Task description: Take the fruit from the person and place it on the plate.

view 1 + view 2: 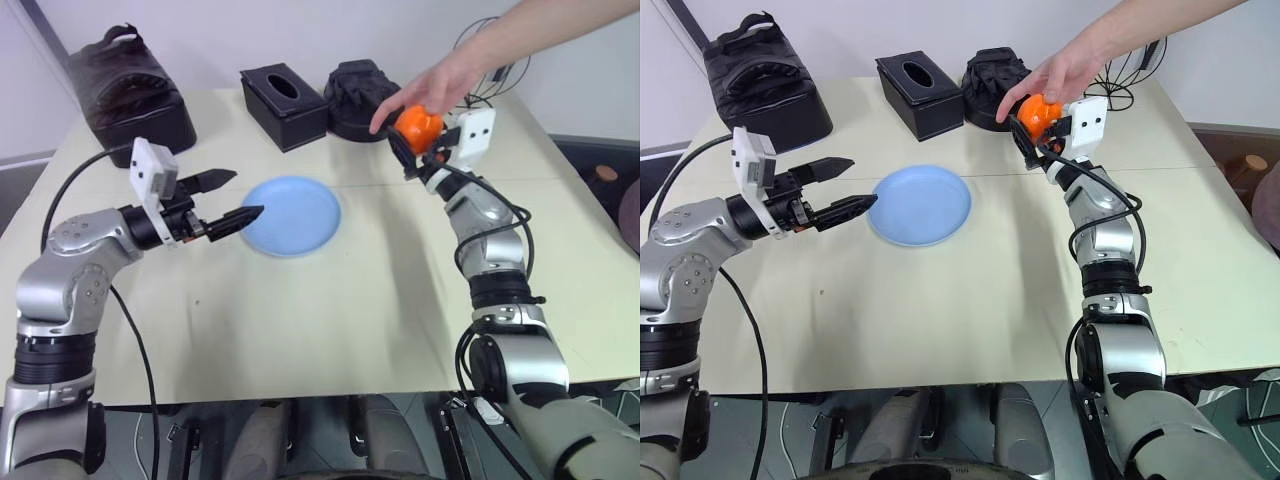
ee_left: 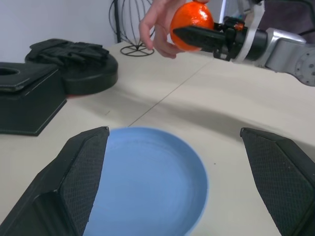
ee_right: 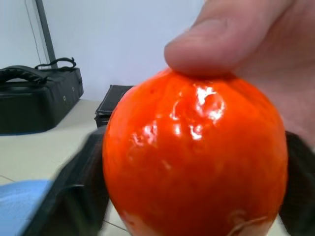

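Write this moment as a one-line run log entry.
stage: handover | right gripper: closing on fruit | person's hand: on fruit | left gripper: open beside plate | plate: empty

Bright, even indoor light is falling across the table, throwing only soft shadows. Glare is glinting off the fruit; the right gripper's fingers beside it are blurring out of focus.

text: none legible | labels: none (tissue box plain); signs: none
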Robot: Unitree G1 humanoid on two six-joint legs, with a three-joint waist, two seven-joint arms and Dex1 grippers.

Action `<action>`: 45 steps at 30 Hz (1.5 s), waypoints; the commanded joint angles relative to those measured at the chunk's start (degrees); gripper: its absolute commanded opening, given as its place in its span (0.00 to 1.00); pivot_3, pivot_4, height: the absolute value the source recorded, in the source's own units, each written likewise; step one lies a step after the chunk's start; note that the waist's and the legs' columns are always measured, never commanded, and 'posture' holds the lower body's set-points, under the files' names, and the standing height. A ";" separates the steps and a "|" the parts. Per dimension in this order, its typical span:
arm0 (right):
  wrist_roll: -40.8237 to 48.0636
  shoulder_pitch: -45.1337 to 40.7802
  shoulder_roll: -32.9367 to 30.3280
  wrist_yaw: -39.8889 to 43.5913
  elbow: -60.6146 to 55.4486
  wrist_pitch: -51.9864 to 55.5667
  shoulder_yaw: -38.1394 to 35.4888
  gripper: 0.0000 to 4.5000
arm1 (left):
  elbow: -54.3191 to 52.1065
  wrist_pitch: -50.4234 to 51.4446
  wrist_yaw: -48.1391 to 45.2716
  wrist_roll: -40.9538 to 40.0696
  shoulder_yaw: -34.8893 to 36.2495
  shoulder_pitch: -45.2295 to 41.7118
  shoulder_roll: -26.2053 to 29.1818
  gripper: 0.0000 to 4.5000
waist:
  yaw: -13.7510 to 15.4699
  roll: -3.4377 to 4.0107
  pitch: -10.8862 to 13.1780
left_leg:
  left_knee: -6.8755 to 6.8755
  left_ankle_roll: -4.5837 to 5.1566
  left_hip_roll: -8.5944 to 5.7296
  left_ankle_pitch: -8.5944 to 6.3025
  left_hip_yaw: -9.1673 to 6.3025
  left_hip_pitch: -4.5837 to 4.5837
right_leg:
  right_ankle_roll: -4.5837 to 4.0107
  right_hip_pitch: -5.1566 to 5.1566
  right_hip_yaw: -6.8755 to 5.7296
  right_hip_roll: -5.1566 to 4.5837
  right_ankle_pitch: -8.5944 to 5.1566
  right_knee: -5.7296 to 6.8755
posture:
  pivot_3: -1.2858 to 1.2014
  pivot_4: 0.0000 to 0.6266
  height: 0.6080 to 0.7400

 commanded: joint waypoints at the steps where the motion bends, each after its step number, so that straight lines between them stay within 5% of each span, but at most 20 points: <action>1: -0.10 -1.96 -0.19 0.20 -0.86 -1.88 -0.63 0.69 | -2.19 -0.96 0.36 -0.28 1.77 -0.20 0.20 1.00 | 0.03 0.00 0.00 | 0.00 0.00 0.00 0.00 0.00 -0.01 | 0.00 0.00 0.00 0.00 0.00 0.00 | 0.52 0.24 1.00; 13: 0.89 3.18 7.61 7.36 -11.50 8.92 9.37 0.69 | -1.60 -0.44 4.16 2.28 3.67 6.47 0.70 1.00 | -1.01 0.01 0.00 | -0.10 -0.01 0.03 0.01 0.00 0.00 | -0.01 -0.15 0.07 0.03 -0.01 0.13 | 0.52 0.24 1.00; 23: -3.09 -0.40 16.60 8.31 0.45 5.76 13.95 0.69 | -7.73 0.55 10.49 1.44 7.56 13.96 -1.57 1.00 | -0.99 0.00 -0.01 | -0.09 -0.08 -0.03 0.02 -0.02 -0.06 | -0.02 -0.24 0.05 -0.04 0.00 0.20 | 0.52 0.24 1.00; 25: -3.63 -1.69 16.82 8.48 3.64 4.49 13.54 0.69 | -8.32 0.56 11.05 1.55 7.73 14.43 -1.83 1.00 | -1.03 0.00 -0.01 | -0.10 -0.08 -0.03 0.02 -0.02 -0.06 | -0.02 -0.25 0.05 -0.03 0.00 0.19 | 0.52 0.24 1.00; 28: -3.93 -2.89 16.63 8.92 6.83 3.04 12.85 0.99 | -8.99 0.65 11.62 1.55 8.11 14.96 -2.07 1.00 | -1.24 0.00 0.00 | -0.11 -0.10 -0.03 0.03 -0.02 -0.06 | -0.02 -0.27 0.06 -0.02 0.00 0.20 | 0.52 0.24 1.00; 37: -4.41 -4.02 15.70 8.82 6.49 1.01 11.11 0.99 | -8.20 -0.49 12.87 2.38 8.15 14.90 -2.42 1.00 | -1.47 0.00 0.00 | -0.15 -0.11 -0.02 0.04 -0.02 -0.06 | -0.02 -0.30 0.06 0.00 0.00 0.20 | 0.52 0.24 1.00; 45: -1.26 -1.92 8.51 7.22 -11.79 8.16 6.47 0.99 | -2.82 -4.65 17.06 5.18 10.83 13.72 -3.55 1.00 | -1.20 0.01 0.00 | -0.15 -0.12 -0.03 0.04 -0.02 -0.09 | -0.02 -0.33 0.06 -0.02 0.00 0.21 | 0.52 0.24 1.00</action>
